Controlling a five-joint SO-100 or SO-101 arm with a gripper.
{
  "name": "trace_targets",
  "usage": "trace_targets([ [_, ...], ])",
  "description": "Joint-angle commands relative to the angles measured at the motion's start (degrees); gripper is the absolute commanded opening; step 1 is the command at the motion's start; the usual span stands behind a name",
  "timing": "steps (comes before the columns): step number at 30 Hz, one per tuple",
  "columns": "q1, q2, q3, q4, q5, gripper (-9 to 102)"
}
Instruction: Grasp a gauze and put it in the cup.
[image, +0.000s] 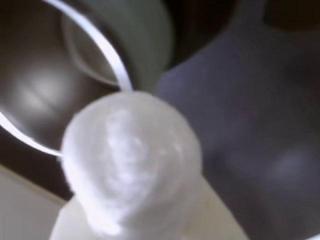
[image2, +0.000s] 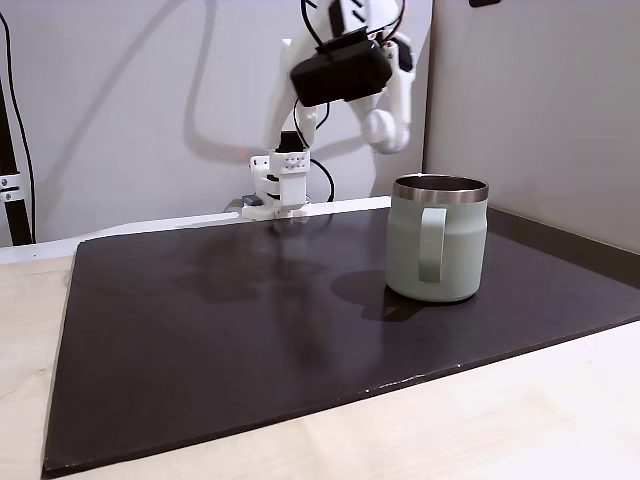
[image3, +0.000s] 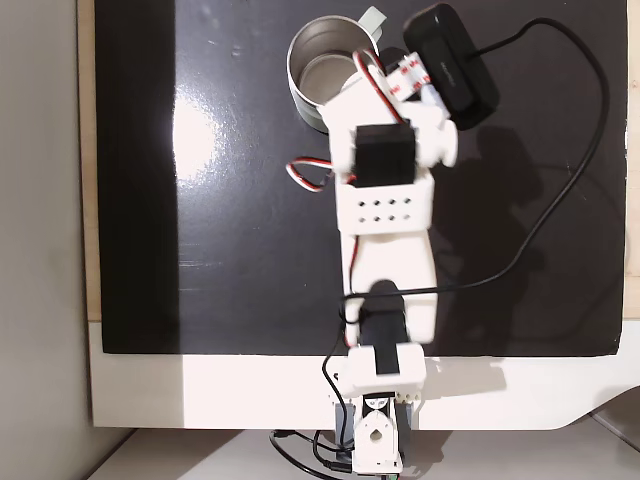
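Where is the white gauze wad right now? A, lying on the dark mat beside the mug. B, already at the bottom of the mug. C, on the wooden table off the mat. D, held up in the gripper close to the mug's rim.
D: the wrist view shows the gauze gripped right at the camera, next to the mug's steel rim, and a fixed view shows the gripper raised above the mat.
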Motion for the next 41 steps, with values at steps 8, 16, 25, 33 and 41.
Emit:
trace_targets([
  [8,-3.87,-14.59,-26.72,0.18,14.85,0],
  [16,-6.15,-21.01,-35.24,0.18,18.98,0],
  [25,-3.69,-21.01,-35.24,0.35,21.36,32],
  [33,-2.02,-20.39,-35.24,0.44,20.74,37],
  [41,-1.85,-20.13,-35.24,0.53,20.65,36],
])
